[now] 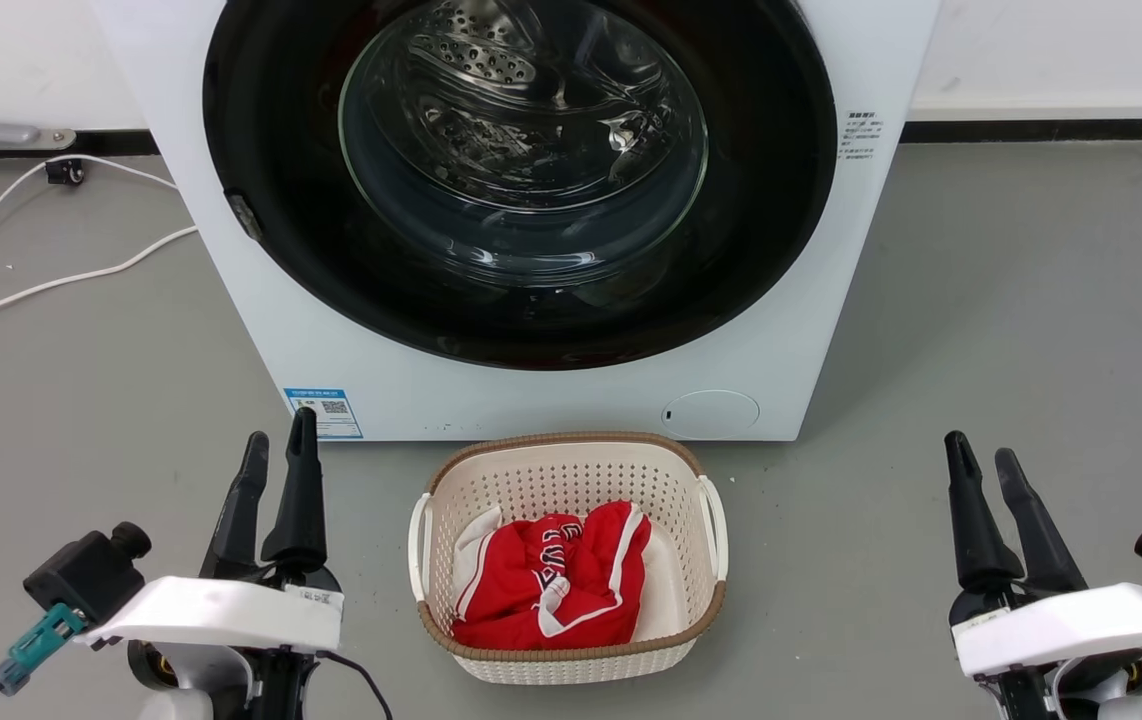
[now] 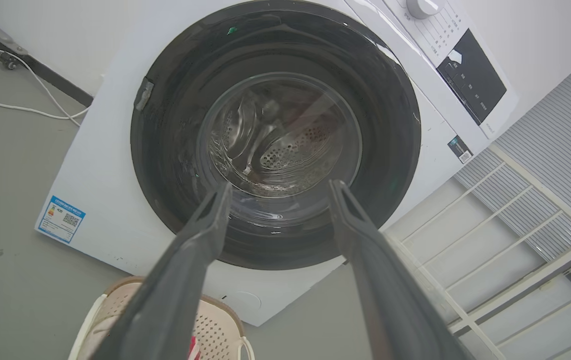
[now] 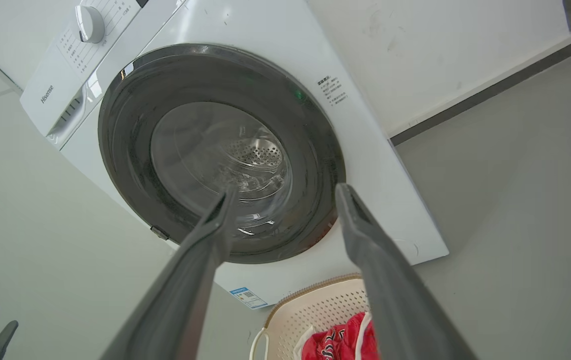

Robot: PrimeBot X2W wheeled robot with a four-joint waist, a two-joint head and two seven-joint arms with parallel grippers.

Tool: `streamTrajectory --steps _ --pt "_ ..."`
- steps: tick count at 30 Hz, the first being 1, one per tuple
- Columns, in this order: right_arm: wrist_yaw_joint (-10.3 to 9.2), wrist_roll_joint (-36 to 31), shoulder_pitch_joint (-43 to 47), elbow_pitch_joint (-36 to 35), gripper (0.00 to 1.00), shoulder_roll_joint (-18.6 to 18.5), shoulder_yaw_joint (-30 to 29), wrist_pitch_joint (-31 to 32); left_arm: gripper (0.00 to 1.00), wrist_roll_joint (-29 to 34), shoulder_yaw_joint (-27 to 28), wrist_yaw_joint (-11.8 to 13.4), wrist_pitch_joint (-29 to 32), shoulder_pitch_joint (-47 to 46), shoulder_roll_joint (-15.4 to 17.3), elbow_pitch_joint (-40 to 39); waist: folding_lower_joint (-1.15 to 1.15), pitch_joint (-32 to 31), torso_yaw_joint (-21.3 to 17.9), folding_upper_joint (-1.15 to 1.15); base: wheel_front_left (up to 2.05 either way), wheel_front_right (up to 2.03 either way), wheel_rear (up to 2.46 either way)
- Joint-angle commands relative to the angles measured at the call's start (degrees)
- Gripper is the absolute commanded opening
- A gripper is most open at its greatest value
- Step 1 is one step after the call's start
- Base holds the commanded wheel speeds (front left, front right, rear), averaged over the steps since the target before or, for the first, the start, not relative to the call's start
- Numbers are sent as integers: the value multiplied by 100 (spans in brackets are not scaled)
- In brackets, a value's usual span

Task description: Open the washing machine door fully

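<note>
The washing machine door [image 1: 521, 170] is a glossy black disc with a clear glass bowl at its centre, lying flush against the white machine front. A small grey catch [image 1: 243, 216] sits on its left rim. The door also shows in the left wrist view [image 2: 275, 135] and the right wrist view [image 3: 220, 150]. My left gripper [image 1: 280, 430] is open at the lower left, well short of the machine, fingers spread [image 2: 280, 186]. My right gripper [image 1: 978, 448] is open at the lower right [image 3: 286, 190]. Neither holds anything.
A white perforated basket [image 1: 571, 470] holding a red garment [image 1: 551, 580] stands on the grey floor just before the machine. White cables [image 1: 31, 285] trail over the floor at the left. A white metal rack [image 2: 490, 240] stands beside the machine.
</note>
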Motion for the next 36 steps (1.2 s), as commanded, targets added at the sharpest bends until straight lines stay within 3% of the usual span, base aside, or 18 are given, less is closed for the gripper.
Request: streamTrajectory --steps 1,36 --pt "1 -215 -10 -107 100 6 11 -61 100 197 -18 -15 -67 5 47 -94 0 0 3 0 0 0 0" --pt "0 -2724 179 -346 100 30 -17 -219 100 2761 -176 75 -581 111 205 -34 0 11 41 0 0 0 0"
